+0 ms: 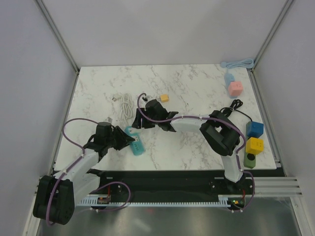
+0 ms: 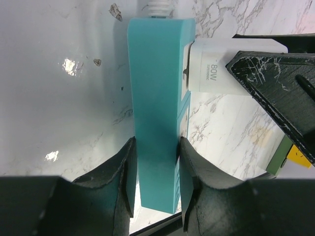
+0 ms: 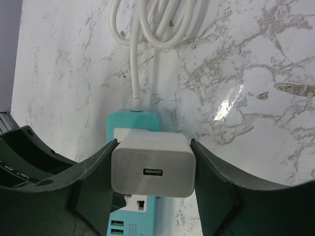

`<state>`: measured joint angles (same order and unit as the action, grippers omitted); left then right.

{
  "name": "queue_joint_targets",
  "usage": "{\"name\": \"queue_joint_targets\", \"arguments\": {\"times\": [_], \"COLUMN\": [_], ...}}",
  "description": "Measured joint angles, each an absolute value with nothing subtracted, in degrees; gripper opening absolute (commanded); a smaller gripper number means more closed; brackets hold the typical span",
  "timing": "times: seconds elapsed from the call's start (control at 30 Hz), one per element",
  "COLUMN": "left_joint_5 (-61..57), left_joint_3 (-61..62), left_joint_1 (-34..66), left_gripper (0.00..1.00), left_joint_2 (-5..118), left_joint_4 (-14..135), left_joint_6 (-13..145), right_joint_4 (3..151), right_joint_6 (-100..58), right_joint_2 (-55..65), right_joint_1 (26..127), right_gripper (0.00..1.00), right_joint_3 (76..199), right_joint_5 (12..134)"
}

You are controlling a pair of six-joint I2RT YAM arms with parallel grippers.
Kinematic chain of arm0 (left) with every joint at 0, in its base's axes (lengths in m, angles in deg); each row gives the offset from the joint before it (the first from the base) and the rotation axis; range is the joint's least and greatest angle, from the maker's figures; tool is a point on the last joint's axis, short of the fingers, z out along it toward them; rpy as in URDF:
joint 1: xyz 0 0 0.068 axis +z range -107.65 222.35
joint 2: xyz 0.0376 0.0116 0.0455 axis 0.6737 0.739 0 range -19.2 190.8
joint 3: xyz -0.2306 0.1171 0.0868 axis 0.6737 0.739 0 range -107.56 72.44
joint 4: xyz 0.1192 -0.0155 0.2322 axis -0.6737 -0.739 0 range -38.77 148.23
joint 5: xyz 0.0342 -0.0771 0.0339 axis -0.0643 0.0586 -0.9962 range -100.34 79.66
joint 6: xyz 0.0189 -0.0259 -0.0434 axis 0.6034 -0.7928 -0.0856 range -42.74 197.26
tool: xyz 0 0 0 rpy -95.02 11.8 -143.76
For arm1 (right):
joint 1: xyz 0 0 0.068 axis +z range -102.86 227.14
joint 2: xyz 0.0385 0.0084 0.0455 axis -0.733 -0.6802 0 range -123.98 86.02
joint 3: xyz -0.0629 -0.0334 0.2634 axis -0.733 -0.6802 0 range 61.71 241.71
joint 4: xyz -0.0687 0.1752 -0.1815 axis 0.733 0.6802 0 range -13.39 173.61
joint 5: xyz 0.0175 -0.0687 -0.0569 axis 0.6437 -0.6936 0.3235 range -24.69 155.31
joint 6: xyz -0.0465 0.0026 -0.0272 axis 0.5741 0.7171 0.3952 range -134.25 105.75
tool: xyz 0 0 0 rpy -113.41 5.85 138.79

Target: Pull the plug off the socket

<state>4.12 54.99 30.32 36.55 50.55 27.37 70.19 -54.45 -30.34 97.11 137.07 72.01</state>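
I see left gripper (image 2: 156,152) clamped across teal socket strip (image 2: 155,83), strip flat on marble table (image 1: 197,83). Right gripper (image 3: 153,157) pinches white plug (image 3: 152,172); plug seated in strip, near cable end.

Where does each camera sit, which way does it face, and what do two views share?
Top external: above, behind the arms, looking down on the white marble table; both arms show.
Left wrist: on left arm, facing the teal plastic power strip in the left gripper.
Right wrist: on right arm, facing the white square charger plug in the right gripper.
Shared: both wrist views show strip and plug.
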Motion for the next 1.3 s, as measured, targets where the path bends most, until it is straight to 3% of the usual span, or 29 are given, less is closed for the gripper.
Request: {"name": "queue_joint_targets", "arguments": {"times": [0.87,1.13,1.3], "left_joint_5": [-1.6,-2.6,-2.6], "left_joint_3": [53.5,55.1,55.1], "left_joint_1": [30.6,30.9,30.9], "left_gripper": [0.02,0.02,0.02], "left_joint_2": [36.9,34.5,34.4], "left_joint_4": [50.0,50.3,50.3], "left_joint_6": [25.5,25.5,25.5], "right_joint_4": [82.0,101.4,108.9], "right_joint_6": [-46.7,-39.3,-36.2], "right_joint_2": [-28.1,-40.0,-45.7], "right_joint_1": [95.7,85.0,82.5], "right_gripper": [0.00,0.00,0.00], "right_joint_3": [143.3,170.2,179.1], "right_joint_5": [64.3,66.9,68.0]}}
